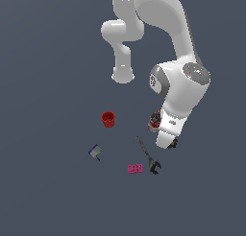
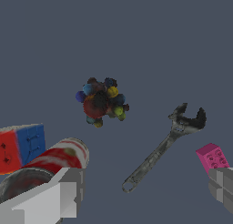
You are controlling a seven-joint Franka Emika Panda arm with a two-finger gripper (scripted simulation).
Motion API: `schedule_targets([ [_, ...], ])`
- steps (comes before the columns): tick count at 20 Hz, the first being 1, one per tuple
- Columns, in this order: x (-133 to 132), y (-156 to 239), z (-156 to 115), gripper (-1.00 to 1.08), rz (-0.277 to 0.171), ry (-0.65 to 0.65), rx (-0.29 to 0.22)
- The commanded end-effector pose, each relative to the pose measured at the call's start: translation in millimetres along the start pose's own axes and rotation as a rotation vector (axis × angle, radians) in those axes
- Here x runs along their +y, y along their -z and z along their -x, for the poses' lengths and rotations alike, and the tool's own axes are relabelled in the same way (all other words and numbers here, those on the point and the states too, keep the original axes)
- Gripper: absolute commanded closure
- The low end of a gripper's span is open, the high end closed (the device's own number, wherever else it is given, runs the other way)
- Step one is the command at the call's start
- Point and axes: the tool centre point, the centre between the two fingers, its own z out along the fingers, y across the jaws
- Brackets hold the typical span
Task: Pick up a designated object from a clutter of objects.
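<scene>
The designated object, a small dark lump studded with yellow, green, blue and red knobs, lies on the floor by itself. In the exterior view only a dark speck of the designated object peeks out beside the arm's hand. My gripper hangs above the floor, open, with nothing between its fingers. The lump lies ahead of the fingers and apart from them. The clutter of objects spreads around: the red-and-silver can lies right beside one finger, and the dark wrench lies off to one side of the lump.
A pink brick sits by the other finger, and a red-and-blue cube lies past the can. In the exterior view the red cup and blue-grey block stand off to the left, with the wrench and pink brick nearer the arm.
</scene>
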Motion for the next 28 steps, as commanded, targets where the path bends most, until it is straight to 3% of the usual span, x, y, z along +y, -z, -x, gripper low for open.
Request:
schedule_targets([
  [1,-8,-14,-12,-0.92,-0.002,0.096,0.005],
  [13,-37,-56,-47,-0.92,-0.010,0.377,0.028],
  [28,-42,-84,-51,-0.92,-0.011,0.410,0.031],
])
